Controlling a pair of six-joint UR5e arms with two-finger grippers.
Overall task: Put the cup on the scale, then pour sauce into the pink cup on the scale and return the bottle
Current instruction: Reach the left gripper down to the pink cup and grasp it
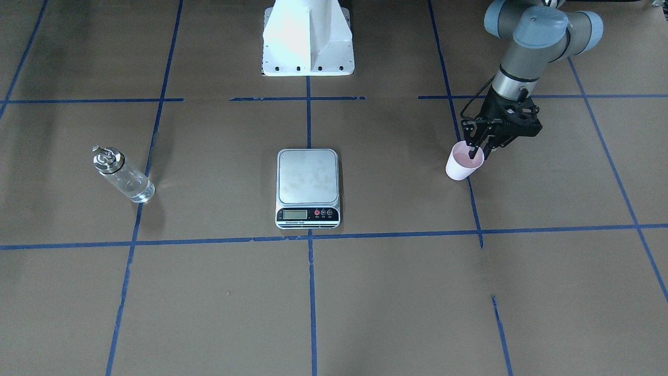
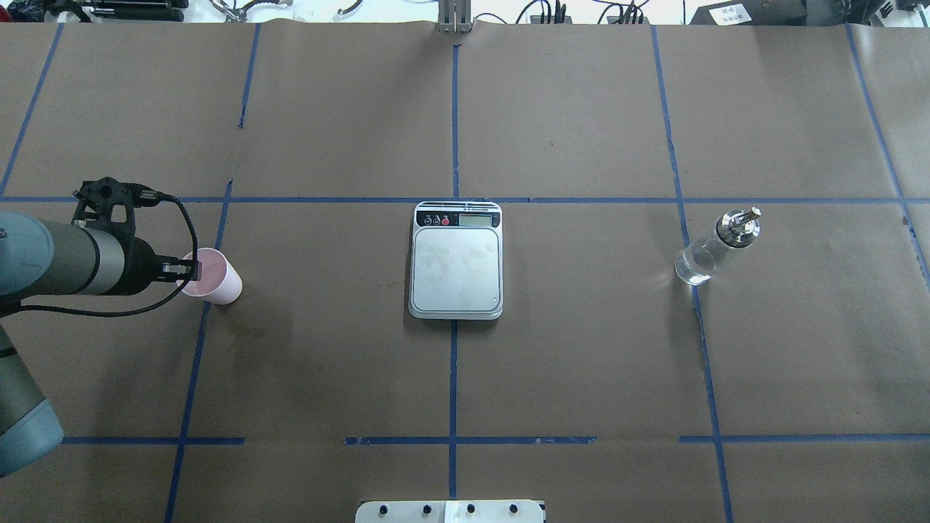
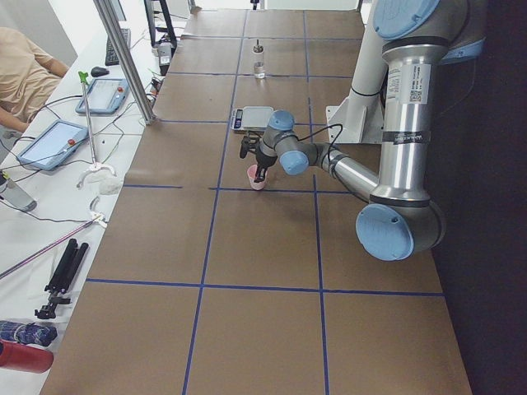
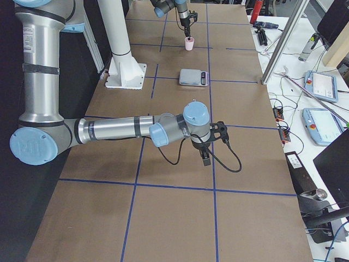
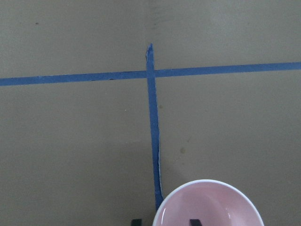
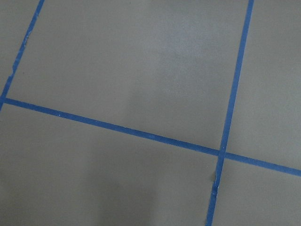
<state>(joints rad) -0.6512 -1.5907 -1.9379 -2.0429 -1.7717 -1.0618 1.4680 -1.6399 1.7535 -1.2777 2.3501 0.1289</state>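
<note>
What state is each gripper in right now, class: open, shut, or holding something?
Left gripper: open, astride the cup's rim.
Right gripper: cannot be told.

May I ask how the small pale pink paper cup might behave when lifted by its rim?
The small pale pink paper cup looks empty, probably light. Its thin wall may flex under the left tool; the narrow base suggests tipping.
</note>
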